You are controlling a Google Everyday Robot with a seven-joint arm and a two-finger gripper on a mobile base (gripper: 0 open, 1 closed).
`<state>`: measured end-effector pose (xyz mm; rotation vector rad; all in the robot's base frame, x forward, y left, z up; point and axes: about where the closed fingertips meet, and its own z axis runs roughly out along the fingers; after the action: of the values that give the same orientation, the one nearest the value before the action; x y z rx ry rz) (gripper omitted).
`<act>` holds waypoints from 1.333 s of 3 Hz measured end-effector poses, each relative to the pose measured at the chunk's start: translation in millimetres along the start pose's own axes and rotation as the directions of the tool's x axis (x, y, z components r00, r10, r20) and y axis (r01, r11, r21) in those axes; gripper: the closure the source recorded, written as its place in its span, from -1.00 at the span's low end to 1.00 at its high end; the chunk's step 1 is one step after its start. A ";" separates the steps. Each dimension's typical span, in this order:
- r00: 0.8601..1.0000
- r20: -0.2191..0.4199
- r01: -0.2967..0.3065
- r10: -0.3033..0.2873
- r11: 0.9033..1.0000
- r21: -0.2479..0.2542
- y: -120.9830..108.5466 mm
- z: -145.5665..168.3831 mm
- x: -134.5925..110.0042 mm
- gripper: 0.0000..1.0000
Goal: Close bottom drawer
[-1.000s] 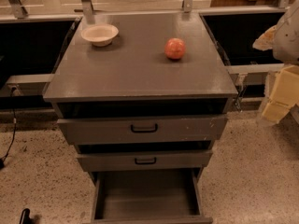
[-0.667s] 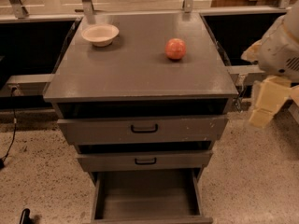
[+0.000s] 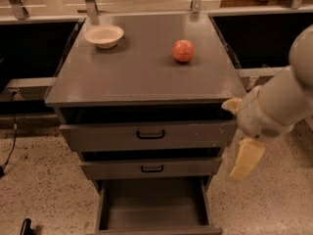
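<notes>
The bottom drawer point(image 3: 154, 207) of the grey-brown cabinet point(image 3: 146, 72) is pulled far out toward me. Its deep box is empty. Its front panel is cut off by the frame's lower edge, and its handle is out of view. My gripper point(image 3: 247, 158) is cream-coloured and hangs pointing down from the arm point(image 3: 283, 102). It is beside the cabinet's right front corner, level with the top drawer. It is above and to the right of the open bottom drawer and does not touch it.
The top drawer point(image 3: 149, 135) and the middle drawer point(image 3: 151, 169) each stand slightly out. A cream bowl point(image 3: 104, 35) and a red apple point(image 3: 183, 51) sit on the cabinet top. A cable point(image 3: 12, 146) lies on the speckled floor at left. Dark counters flank the cabinet.
My arm and gripper have moved left and down, from the right edge of the view to the cabinet's right front corner. The drawers have not moved.
</notes>
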<state>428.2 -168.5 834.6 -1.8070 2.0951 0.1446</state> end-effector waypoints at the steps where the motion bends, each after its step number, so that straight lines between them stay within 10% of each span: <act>1: 0.992 0.123 0.013 -0.016 1.000 0.019 12.6 49.8 6.6 -1.00; 2: 0.990 0.134 0.040 -0.052 0.995 0.090 -0.5 46.3 2.6 -1.00; 4: 0.978 0.185 -0.100 0.094 0.995 0.019 37.1 179.2 82.8 -1.00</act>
<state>420.3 -183.4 634.4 -1.6099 2.0442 0.2943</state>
